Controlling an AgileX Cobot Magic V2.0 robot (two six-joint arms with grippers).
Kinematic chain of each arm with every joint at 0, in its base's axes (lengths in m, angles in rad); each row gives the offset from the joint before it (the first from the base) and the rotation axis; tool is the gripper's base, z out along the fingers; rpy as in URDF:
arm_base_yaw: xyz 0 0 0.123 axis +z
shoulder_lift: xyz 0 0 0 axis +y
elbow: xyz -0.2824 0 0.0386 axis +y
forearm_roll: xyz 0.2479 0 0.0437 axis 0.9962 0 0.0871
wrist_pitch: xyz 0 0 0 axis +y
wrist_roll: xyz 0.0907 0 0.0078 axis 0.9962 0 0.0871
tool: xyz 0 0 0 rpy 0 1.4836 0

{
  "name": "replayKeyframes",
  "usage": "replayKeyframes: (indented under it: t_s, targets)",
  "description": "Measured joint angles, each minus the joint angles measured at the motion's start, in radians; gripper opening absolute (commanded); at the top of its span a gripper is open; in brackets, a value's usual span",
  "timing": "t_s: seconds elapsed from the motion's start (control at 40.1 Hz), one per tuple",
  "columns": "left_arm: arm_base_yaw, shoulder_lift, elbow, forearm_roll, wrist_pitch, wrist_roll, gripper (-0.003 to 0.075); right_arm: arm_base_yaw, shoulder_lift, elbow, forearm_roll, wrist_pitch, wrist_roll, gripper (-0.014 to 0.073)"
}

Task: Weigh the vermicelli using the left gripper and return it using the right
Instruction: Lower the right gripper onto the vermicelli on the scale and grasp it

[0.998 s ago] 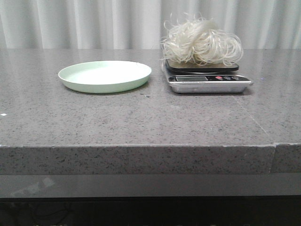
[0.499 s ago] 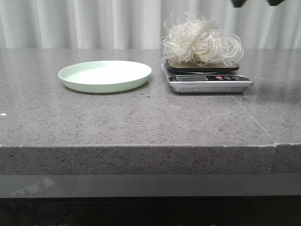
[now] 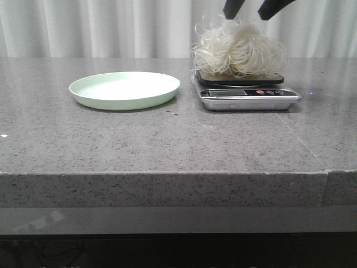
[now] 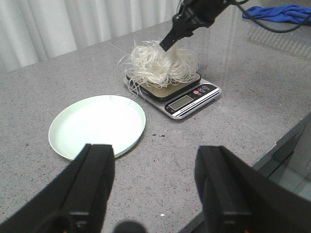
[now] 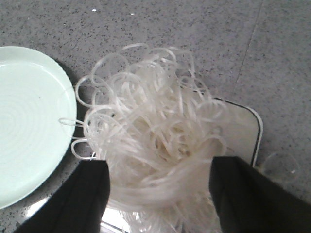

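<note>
In the front view, the right gripper (image 3: 252,8) hung with jaws wide just above the vermicelli (image 3: 239,50) piled on the kitchen scale (image 3: 248,98); the return step seemed underway. From the left wrist, the left gripper (image 4: 155,187) stood wide, empty, over the tabletop (image 4: 204,145). The right wrist showed looping translucent strands; next, descend and close, then carry to the green plate (image 5: 26,126).

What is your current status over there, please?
Right gripper open, straddling vermicelli on scale. Left gripper open, clear. Plate empty.
</note>
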State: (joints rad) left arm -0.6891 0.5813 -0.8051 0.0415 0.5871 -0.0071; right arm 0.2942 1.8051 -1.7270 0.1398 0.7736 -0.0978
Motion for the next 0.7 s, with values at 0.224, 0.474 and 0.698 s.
replayKeyframes:
  t_s: [0.224, 0.474, 0.698]
  targets:
    - [0.0, 0.0, 0.0, 0.0, 0.0, 0.0, 0.0461, 0.013, 0.091, -0.069, 0.004, 0.001, -0.06, 0.0553]
    - [0.0, 0.0, 0.0, 0.0, 0.0, 0.0, 0.0461, 0.013, 0.128, -0.089, 0.0, 0.001, -0.091, 0.0411]
    - [0.0, 0.0, 0.0, 0.0, 0.0, 0.0, 0.0461, 0.013, 0.131, -0.093, 0.0, 0.003, -0.096, 0.0207]
